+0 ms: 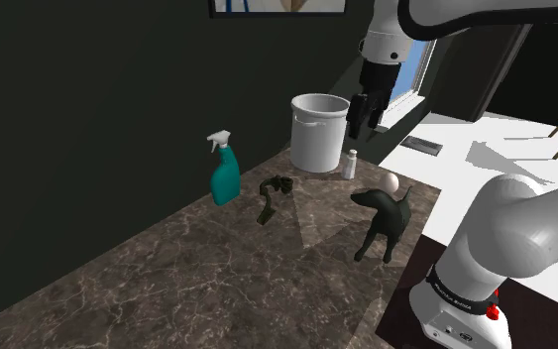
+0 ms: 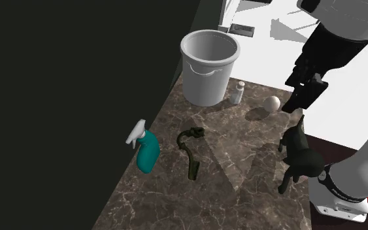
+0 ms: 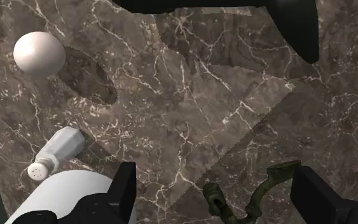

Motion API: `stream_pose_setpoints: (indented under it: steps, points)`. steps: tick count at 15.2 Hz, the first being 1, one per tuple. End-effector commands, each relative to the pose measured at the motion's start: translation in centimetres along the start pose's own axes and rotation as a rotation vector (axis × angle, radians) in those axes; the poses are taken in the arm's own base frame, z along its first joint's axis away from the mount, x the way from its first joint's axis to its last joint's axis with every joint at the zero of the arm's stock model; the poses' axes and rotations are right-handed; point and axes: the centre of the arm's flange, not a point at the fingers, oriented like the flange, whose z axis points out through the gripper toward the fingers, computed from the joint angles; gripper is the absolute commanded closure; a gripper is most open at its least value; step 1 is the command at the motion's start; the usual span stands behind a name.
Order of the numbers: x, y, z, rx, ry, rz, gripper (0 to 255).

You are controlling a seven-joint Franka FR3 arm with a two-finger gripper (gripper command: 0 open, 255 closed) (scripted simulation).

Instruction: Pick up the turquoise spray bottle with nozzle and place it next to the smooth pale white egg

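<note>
As it stands upright, the spray bottle [image 1: 225, 176] aims its nozzle wallward

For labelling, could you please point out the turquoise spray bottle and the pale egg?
Turquoise spray bottle [image 1: 226, 182]: shoulder view, on its body.
Smooth pale white egg [image 3: 39, 53]: wrist view, its middle.

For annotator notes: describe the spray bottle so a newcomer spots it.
On the dark brown marble counter, find the large pale grey bucket. Left of it in the shoulder view, by the dark wall, stands the turquoise spray bottle: the only bright-coloured item, with a white trigger nozzle.
</note>
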Motion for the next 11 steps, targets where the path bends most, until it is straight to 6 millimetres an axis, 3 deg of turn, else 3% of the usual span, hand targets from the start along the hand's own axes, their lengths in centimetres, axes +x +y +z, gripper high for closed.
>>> stream_pose_setpoints:
  steps: [1,6,11]
  points:
    - [0.0,0.0,0.0,0.000,0.000,0.000,0]
    - [0.3,-7.2,2.1,-0.062,0.061,0.206,0]
    - [2.2,-14.0,4.5,-0.124,0.122,0.412,0]
